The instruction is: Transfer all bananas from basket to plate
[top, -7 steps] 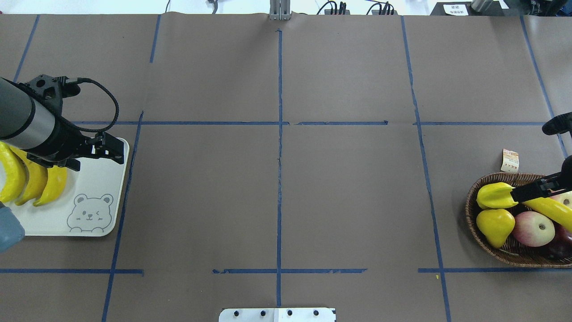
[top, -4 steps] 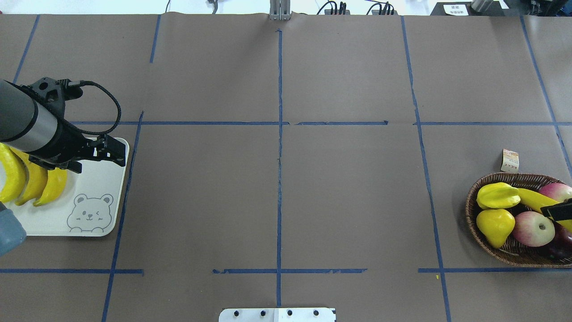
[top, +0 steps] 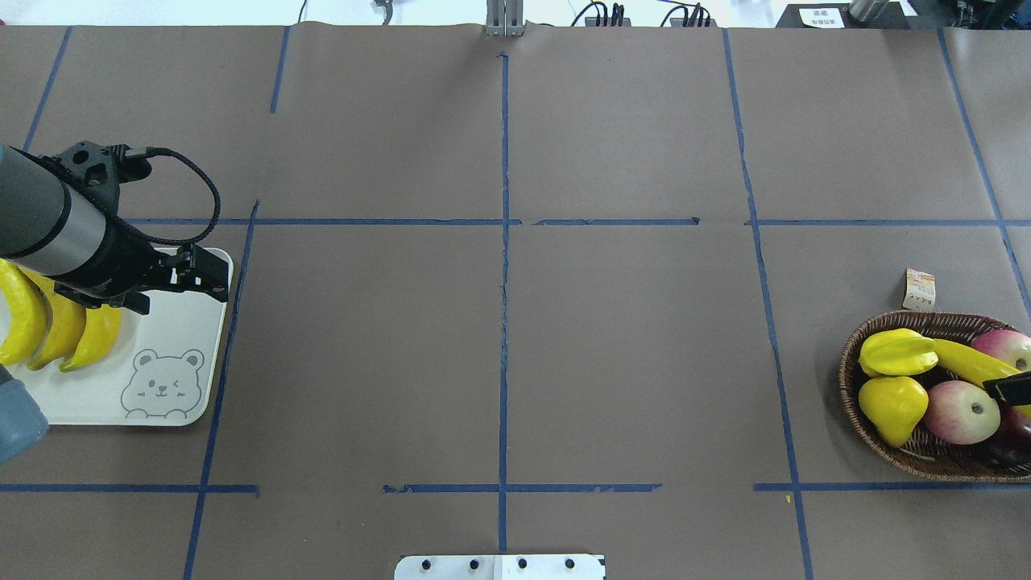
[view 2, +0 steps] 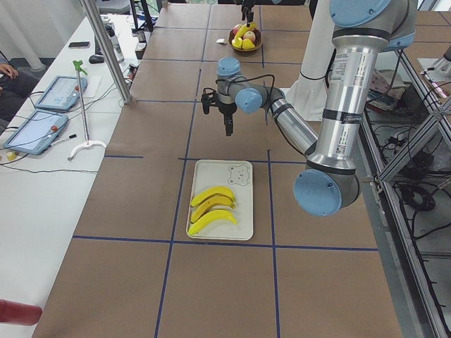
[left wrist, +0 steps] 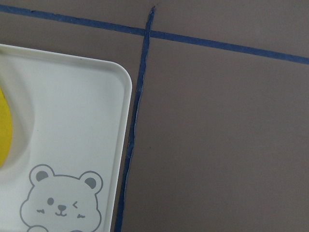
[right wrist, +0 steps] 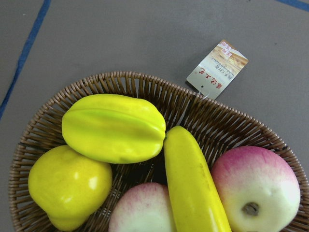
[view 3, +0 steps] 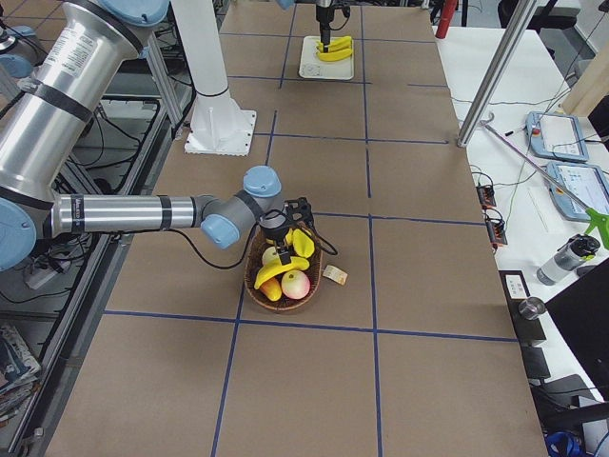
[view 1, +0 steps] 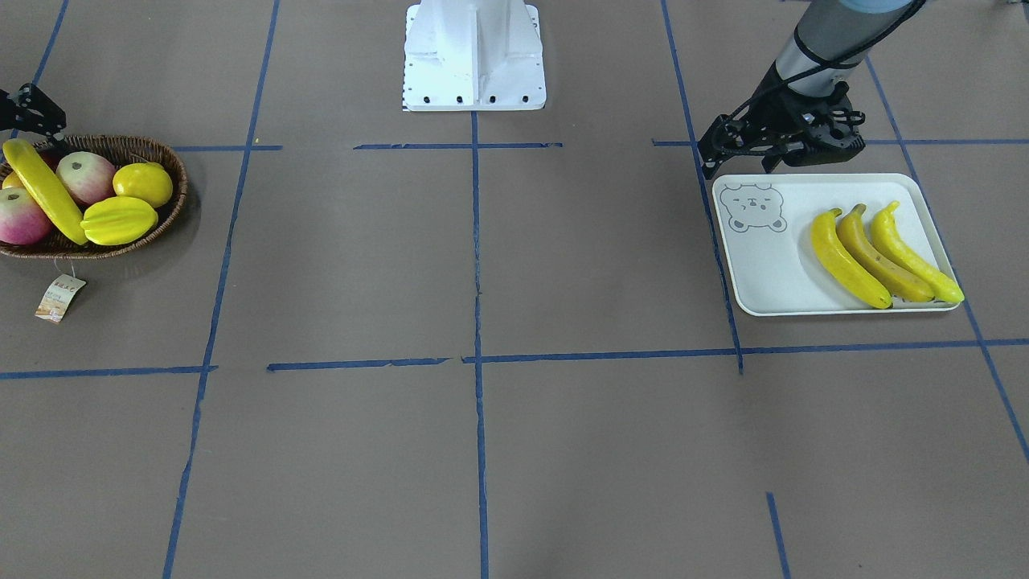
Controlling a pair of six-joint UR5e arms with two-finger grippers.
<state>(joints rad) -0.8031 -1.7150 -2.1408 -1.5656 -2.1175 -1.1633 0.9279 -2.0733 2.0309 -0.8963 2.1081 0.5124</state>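
- Bananas [view 1: 875, 259], four, curved, glossy yellow: three lie side by side on the plate [view 1: 764, 273], at the end away from the left gripper [top: 211, 275]. The middle one is darker, with a brown tip.
- Fourth banana [right wrist: 193, 193]: lies in the basket [right wrist: 145, 82] below the right gripper [view 1: 36, 117], touching the starfruit [right wrist: 113, 128] and both apples [right wrist: 256, 188].
- Left gripper: raised over the plate's bear drawing [left wrist: 60, 203] end, jaws spread, holding nothing.
- Right gripper: only a black sliver at the overhead view's edge and partly cut off in the front-facing view, but its jaws are spread.
- Views: the front-facing view shows the plated three whole, while the overhead hides their far ends behind the left arm. The left wrist view catches only a yellow sliver and the plate's rounded corner.
- Basket: oval dark woven wicker, also holding a pear [right wrist: 67, 186]. Its paper tag [right wrist: 217, 63] lies outside on the table.
- Plate: smooth, pale, rectangular.
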